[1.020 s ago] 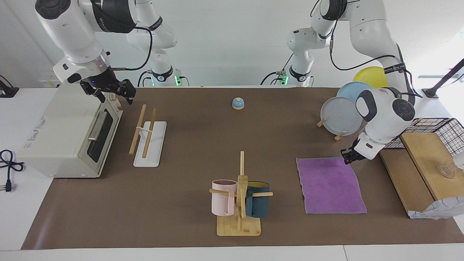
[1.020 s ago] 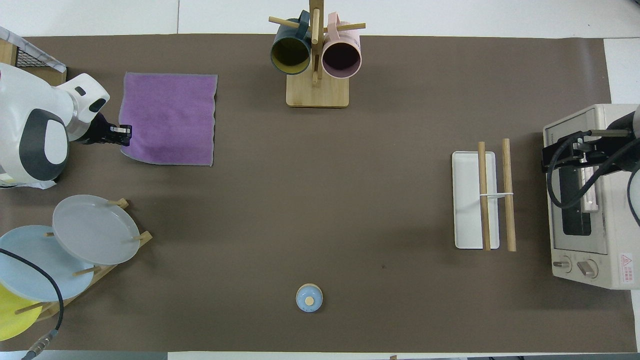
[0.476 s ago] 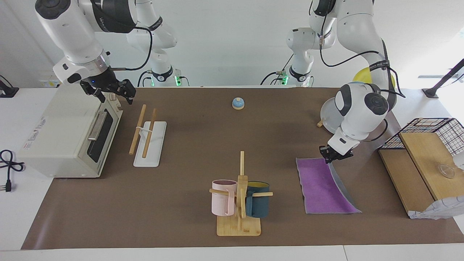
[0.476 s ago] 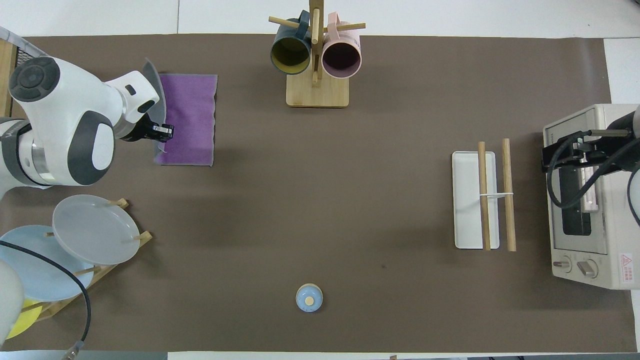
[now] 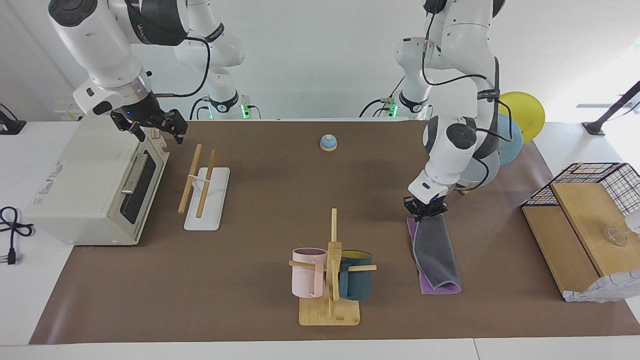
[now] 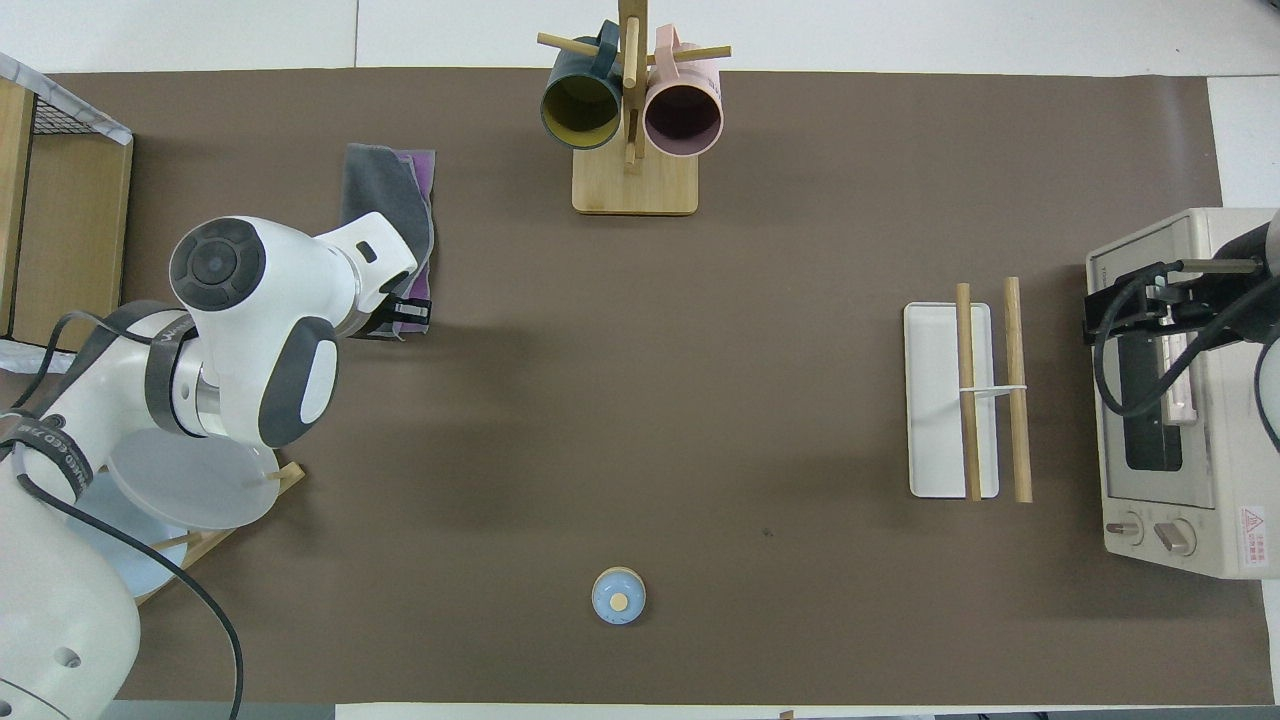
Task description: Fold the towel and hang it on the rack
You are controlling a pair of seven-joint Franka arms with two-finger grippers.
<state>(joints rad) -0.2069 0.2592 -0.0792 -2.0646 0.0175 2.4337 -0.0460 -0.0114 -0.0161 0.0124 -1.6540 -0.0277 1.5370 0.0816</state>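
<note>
Left tool (image 5: 425, 212) clenched on towel (image 5: 436, 252) corner, towel folded grey-side up on worktop (image 5: 260, 190); right tool (image 5: 156, 126) released, over toaster oven (image 5: 95, 185).

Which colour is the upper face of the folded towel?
Dark grey, with a purple edge peeking out beneath; the towel shows best in the facing view.

towel (image 5: 436, 252) on table beside mug tree (image 5: 331, 270), rack (image 5: 205, 187) in front of oven (image 5: 95, 182)
</note>
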